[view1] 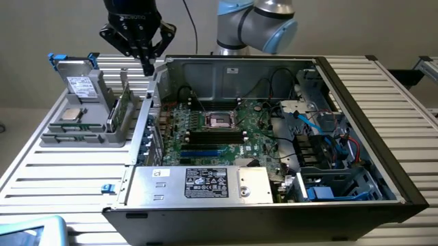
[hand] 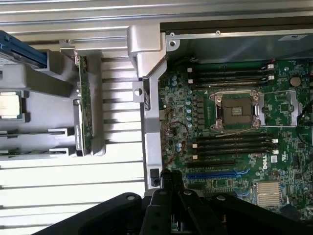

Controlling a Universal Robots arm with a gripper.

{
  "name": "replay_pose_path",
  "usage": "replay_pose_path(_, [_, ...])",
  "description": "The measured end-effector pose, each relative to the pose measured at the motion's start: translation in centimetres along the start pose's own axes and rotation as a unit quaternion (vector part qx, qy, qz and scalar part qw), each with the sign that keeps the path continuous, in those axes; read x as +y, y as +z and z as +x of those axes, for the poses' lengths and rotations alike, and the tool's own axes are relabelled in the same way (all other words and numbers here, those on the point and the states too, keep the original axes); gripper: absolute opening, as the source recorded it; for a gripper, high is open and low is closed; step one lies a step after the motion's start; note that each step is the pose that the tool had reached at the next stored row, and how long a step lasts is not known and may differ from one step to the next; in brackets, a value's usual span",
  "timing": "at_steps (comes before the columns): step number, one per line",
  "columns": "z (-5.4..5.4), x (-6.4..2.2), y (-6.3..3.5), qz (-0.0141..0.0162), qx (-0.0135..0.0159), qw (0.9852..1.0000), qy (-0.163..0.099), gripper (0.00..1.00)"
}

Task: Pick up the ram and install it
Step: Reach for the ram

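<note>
Two ram sticks stand on edge in the grey holder (view1: 75, 137), beside the computer case (view1: 274, 218). Your gripper (view1: 147, 65) hangs over its wall, fingers together, empty; lowering unopened could knock a stick or clip that wall.

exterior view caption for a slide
End effector above the edge of the open case, ram standing on edge in the grey holder alongside
</note>
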State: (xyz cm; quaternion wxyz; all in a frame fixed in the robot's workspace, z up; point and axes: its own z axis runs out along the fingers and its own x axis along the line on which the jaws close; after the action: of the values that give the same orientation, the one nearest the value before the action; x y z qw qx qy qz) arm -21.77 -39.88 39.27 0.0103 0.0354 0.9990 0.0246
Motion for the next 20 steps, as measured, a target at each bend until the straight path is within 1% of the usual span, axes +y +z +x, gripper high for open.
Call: replay_pose_path(20, [9.0,-0.64,-0.2,0.0,0.0,1.0,0.0,0.11])
